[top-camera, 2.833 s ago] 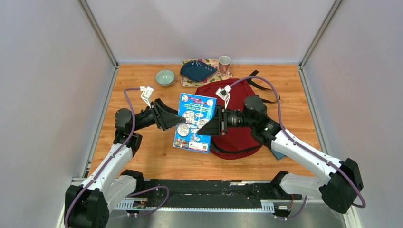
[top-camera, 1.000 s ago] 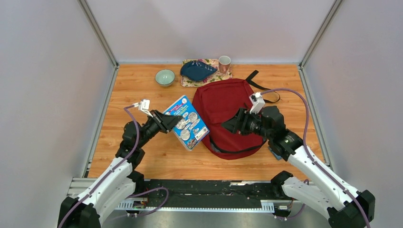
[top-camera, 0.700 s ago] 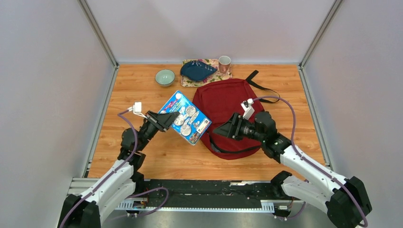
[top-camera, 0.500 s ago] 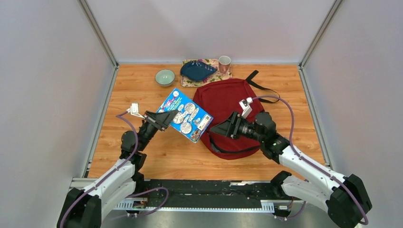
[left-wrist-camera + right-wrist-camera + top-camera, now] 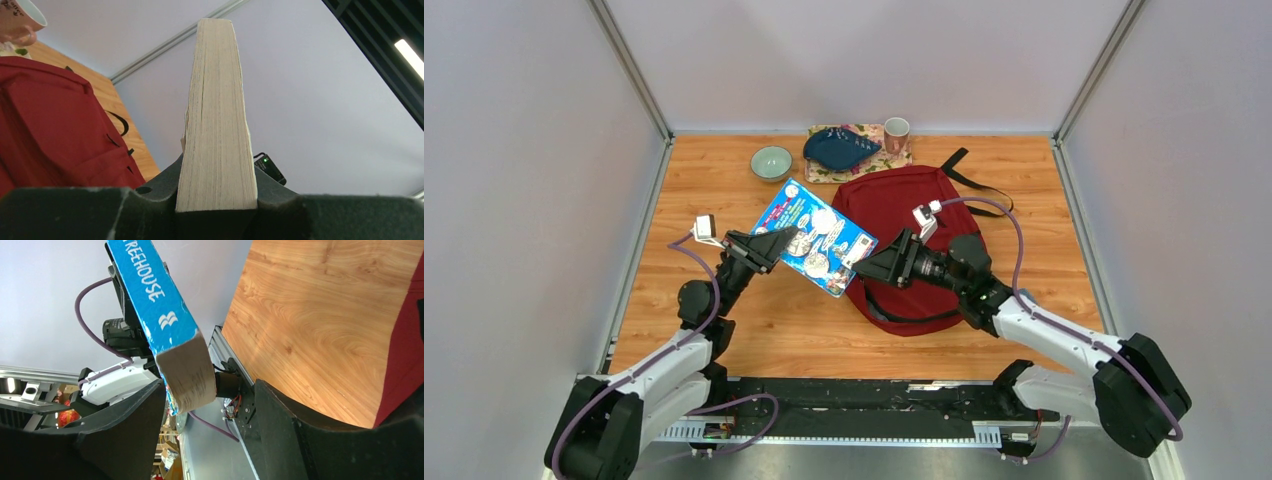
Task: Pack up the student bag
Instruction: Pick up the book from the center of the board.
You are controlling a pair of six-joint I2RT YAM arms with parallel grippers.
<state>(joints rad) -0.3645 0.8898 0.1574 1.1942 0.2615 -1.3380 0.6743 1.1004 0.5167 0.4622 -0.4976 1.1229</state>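
Turned since a second before, the book (image 5: pixel 819 238) sat clamped by its page edge in the left pincer (image 5: pixel 776 243), tilted above the worktop (image 5: pixel 714 180). The right pincer (image 5: pixel 864 268) had closed in, jaws wide apart astride the book's corner. The student bag (image 5: pixel 904 205) lay flat beneath that arm, its inside hidden. Behind stood a bowl (image 5: pixel 771 161), a dish (image 5: pixel 839 147) and a cup (image 5: pixel 896 132).

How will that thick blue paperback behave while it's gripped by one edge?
Probably fairly stiff: the blue paperback has a thick page block and juts from the left hand without visible sag. Likely heavy enough to pivot in that grip.
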